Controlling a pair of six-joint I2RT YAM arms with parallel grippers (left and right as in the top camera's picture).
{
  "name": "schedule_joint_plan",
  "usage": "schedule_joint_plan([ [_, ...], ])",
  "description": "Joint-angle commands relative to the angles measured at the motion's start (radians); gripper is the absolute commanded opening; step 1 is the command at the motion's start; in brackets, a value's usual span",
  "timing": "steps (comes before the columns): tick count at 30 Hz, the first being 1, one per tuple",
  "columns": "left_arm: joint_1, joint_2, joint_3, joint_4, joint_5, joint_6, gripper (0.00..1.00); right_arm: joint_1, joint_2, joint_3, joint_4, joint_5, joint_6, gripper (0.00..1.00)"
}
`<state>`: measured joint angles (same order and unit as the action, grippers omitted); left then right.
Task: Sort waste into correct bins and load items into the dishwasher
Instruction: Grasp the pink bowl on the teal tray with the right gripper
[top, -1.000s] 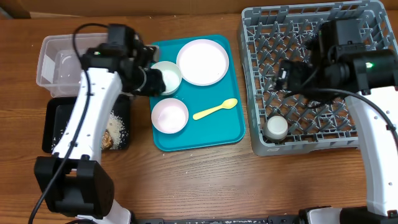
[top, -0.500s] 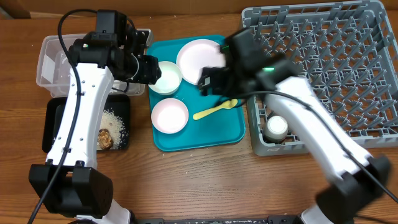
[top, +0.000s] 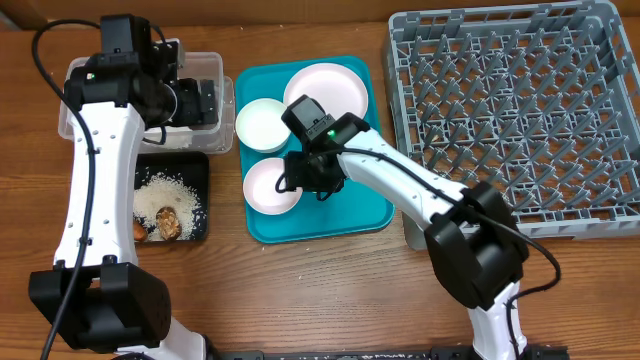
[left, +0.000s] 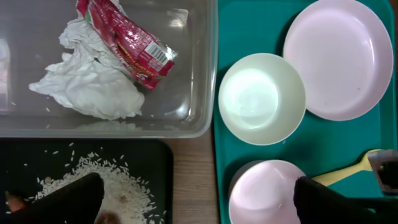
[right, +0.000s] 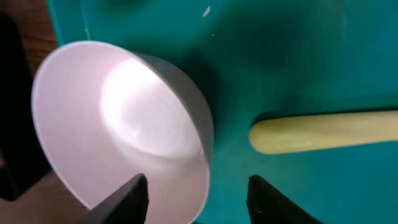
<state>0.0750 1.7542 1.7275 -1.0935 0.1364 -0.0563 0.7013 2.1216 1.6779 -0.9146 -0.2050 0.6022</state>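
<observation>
Rim of pink bowl (right: 112, 118) on teal tray (right: 292, 43) sits between fingers of right gripper (right: 198, 198), one inside, one outside; jaws part-spread, nothing clamped. Just beyond: yellow spoon (right: 323, 130), long axis parallel to finger line. Farther off: left gripper (left: 196, 186), wide apart, empty.
</observation>
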Motion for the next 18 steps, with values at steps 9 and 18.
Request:
schedule_joint_plan([
  [9, -0.003, -0.011, 0.026, 0.002, -0.01, -0.007, 1.0, -0.003, 0.016, -0.026, 0.029, 0.026, 0.012, 0.28],
  [18, -0.003, -0.011, 0.026, 0.002, -0.01, -0.007, 1.0, -0.003, 0.019, -0.045, 0.055, 0.057, 0.018, 0.04],
])
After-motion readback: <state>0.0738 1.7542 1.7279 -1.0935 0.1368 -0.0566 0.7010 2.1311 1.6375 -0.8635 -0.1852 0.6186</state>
